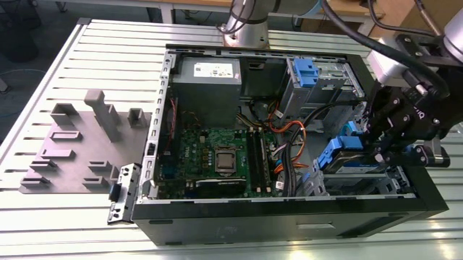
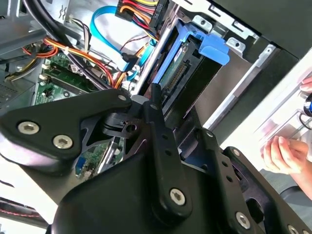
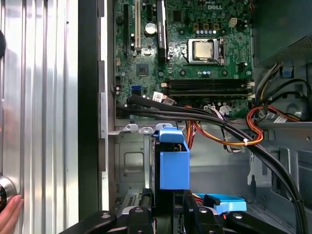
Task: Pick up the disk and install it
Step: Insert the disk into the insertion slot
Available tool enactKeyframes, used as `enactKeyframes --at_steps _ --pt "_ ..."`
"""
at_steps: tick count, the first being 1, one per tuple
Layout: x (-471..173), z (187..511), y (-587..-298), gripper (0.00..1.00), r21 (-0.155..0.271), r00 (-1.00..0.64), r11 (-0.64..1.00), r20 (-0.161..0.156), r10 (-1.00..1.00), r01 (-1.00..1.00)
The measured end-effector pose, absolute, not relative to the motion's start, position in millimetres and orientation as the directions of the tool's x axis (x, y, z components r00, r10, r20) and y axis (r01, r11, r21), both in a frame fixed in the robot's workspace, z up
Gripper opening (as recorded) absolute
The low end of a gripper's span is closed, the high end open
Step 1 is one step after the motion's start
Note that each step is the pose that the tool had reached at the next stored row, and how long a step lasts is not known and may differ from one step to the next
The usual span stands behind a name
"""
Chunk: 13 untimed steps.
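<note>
Readable txt: "DELL" on motherboard; sticker (image 1: 210,69) on PSU box (image 1: 206,95) too small.

**Open computer case on table: component positions**

The computer case (image 1: 289,211) lies on its side on the table (image 1: 65,227), and the robot arm's base (image 1: 246,24) stands behind it. Inside, the power supply (image 1: 208,81) sits at the far side, with the motherboard (image 1: 217,157) in front of it. The drive cage (image 1: 318,81) is toward the exterior view's right, and a cable bundle (image 1: 289,146) runs between the motherboard and the drive bays. A fixture plate (image 1: 69,151) lies on the table at the exterior view's left of the case, with a metal bracket (image 1: 121,195) between them. The disk (image 1: 353,162) sits at the near right bay, apparently clamped in the gripper (image 1: 382,157) above it.
</note>
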<state>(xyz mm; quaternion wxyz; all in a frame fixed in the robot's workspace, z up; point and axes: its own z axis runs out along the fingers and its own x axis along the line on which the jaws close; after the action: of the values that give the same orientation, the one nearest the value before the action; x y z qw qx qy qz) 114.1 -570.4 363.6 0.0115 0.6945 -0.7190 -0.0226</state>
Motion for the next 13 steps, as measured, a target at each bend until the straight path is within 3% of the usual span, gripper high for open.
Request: enactKeyframes --at_steps 13 --pt "114.1 339.9 -570.4 0.35 0.049 -0.035 0.034 -0.015 -0.999 -0.998"
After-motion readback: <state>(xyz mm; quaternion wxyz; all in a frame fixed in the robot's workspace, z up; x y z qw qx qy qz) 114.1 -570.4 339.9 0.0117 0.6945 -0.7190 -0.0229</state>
